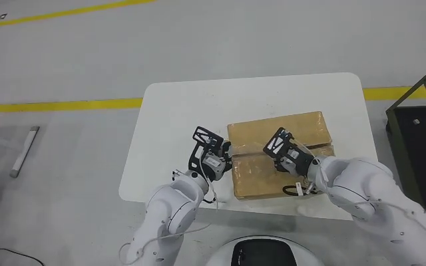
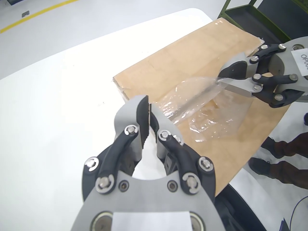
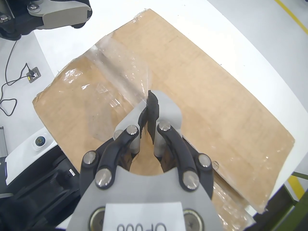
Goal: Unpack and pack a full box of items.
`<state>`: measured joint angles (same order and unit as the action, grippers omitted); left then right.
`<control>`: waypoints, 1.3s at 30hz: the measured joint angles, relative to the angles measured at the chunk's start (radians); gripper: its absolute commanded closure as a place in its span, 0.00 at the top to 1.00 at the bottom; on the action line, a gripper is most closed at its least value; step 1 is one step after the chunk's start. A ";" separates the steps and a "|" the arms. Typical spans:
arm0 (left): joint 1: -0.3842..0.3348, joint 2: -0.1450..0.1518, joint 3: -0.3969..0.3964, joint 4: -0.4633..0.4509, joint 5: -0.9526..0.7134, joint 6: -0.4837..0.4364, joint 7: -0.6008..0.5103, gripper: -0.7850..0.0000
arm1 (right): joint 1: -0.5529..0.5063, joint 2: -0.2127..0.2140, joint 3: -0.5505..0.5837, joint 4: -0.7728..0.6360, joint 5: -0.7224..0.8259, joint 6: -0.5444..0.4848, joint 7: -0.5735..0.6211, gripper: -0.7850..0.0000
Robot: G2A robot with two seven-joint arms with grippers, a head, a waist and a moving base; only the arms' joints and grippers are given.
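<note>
Box (image 1: pixel 283 156): cardboard, flaps down, near right of table (image 1: pixel 186 126). Stiff, probably heavy; best gripped at its ends.
Tape (image 2: pixel 192 97): clear, thin, likely to tear; the right gripper (image 3: pixel 148 102) pinches a lifted strip.
Left gripper (image 2: pixel 148 106): closed, seemingly on nothing, beside the box's left end.
Room: bare table left and far; rack (image 1: pixel 406 139) close on the right.

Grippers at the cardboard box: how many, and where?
2. The left gripper, fingers shut, is by the cardboard box's end; the right gripper is above its top, fingers shut on the peeled clear tape.
</note>
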<state>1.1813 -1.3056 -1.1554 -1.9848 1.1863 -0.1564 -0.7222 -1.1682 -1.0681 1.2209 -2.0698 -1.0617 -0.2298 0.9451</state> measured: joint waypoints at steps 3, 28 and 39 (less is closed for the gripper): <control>-0.010 -0.003 0.021 0.011 -0.012 0.000 -0.002 0.00 | -0.002 0.000 0.002 0.000 0.003 0.003 -0.003 0.09; -0.055 -0.012 0.076 0.071 -0.002 0.024 -0.004 0.00 | -0.005 0.000 0.006 0.008 0.004 -0.012 0.005 0.11; -0.069 -0.016 0.096 0.125 0.025 0.034 0.027 0.00 | -0.009 0.000 0.003 0.010 0.002 -0.018 0.008 0.15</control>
<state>1.1121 -1.3217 -1.0594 -1.8598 1.2118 -0.1222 -0.6952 -1.1775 -1.0681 1.2238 -2.0597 -1.0598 -0.2477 0.9532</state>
